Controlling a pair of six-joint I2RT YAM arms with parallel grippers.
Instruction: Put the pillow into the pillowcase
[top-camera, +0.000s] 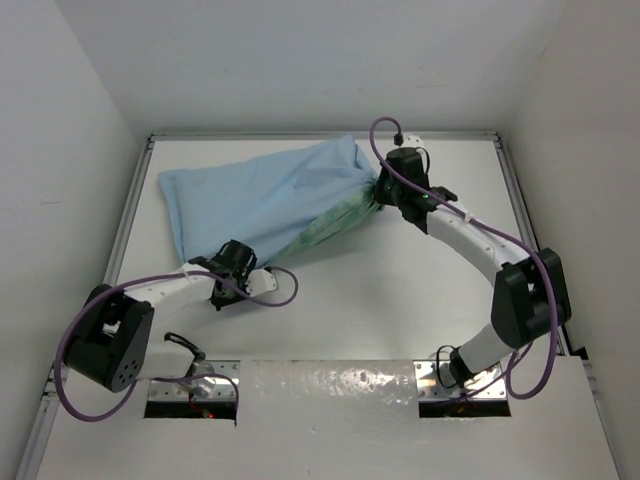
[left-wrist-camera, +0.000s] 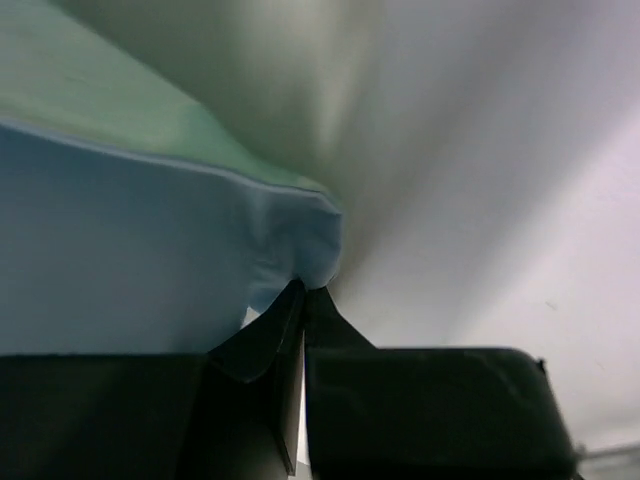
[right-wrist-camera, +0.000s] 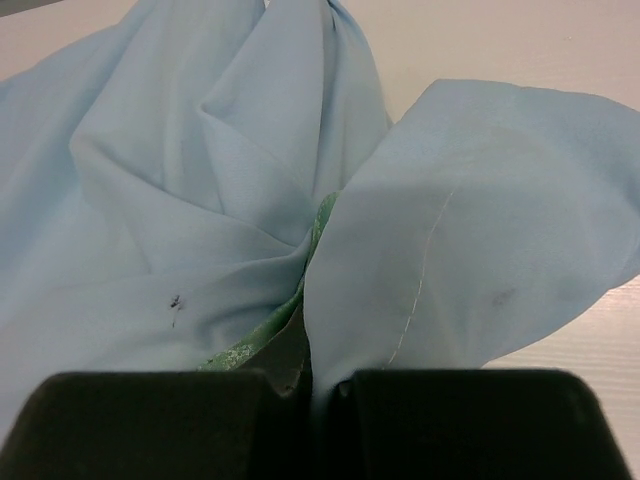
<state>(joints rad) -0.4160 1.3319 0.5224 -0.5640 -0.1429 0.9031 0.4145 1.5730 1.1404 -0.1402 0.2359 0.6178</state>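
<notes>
The pillowcase (top-camera: 265, 195) lies spread on the white table at the back left, light blue face up, with a strip of sea-green face (top-camera: 330, 225) showing along its near edge. My left gripper (top-camera: 243, 262) is shut on its near corner; in the left wrist view the closed jaws pinch blue cloth (left-wrist-camera: 130, 260) at the tips (left-wrist-camera: 303, 290). My right gripper (top-camera: 385, 195) is shut on the bunched right end; in the right wrist view folds of blue cloth (right-wrist-camera: 200, 200) run into the closed jaws (right-wrist-camera: 325, 375). The pillow is not visible in any view.
White walls close in the table at the left, back and right. Metal rails (top-camera: 128, 210) run along the table's side edges. A shiny plate (top-camera: 330, 385) sits between the arm bases at the near edge. Purple cables (top-camera: 290, 290) loop off both arms.
</notes>
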